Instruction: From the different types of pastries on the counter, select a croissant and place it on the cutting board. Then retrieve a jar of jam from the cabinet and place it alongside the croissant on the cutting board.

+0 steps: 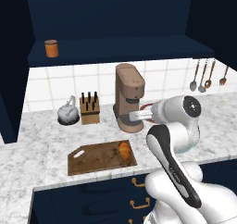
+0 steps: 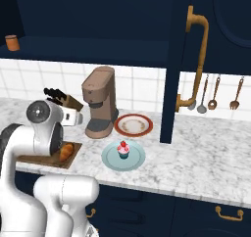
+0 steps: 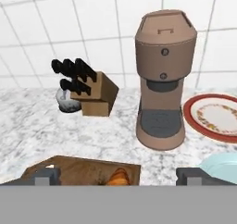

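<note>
Croissant (image 1: pixel 124 150) down on the cutting board (image 1: pixel 92 159), jam not fetched yet.
My gripper (image 3: pixel 118 176) hangs empty above the board's end, jaws wide; jar of jam (image 1: pixel 51 48) sits on the cabinet shelf (image 1: pixel 139 47), cupcake (image 2: pixel 123 149) untouched on the bench (image 2: pixel 206 153).

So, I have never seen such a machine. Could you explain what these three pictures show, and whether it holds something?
It is a white robot arm in a simulated kitchen. Two pictures come from cameras behind it, left and right; the third looks along its gripper, which is open and holds nothing. On the marbled counter the croissant lies on the cutting board. A cupcake sits on a blue plate, beside a coffee machine. The jar of jam waits on the cabinet shelf.
</note>
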Robot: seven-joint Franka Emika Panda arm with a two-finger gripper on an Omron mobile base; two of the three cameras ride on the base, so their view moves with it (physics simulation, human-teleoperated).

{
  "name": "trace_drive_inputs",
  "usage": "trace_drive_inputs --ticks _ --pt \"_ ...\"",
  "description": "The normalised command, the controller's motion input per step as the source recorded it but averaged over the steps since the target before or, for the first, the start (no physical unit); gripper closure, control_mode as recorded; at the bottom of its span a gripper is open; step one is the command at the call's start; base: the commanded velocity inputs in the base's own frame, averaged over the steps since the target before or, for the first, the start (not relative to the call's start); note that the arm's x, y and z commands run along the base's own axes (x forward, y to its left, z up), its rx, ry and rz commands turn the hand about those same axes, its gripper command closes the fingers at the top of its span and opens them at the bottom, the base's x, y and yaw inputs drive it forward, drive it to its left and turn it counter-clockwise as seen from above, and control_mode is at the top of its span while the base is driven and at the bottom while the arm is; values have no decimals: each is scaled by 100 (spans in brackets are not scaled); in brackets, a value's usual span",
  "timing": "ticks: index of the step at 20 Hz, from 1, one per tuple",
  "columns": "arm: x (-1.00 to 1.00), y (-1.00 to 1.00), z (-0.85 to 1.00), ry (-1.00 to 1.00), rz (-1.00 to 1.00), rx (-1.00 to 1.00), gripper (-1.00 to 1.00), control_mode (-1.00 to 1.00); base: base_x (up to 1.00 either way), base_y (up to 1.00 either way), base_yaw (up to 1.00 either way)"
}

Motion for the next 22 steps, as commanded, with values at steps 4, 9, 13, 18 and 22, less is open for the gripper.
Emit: trace_drive_inputs --ticks 4,9,13,18,22 --pt "-71 0 100 -26 1 5 -100 -100 0 0 0" --pt "-46 0 100 -12 5 3 -100 -100 0 0 0" --pt "-24 0 100 -1 12 3 -100 -100 0 0 0" --pt "0 4 98 0 17 0 -100 -100 0 0 0" --pt "-1 65 37 0 17 -8 -100 -100 0 0 0"
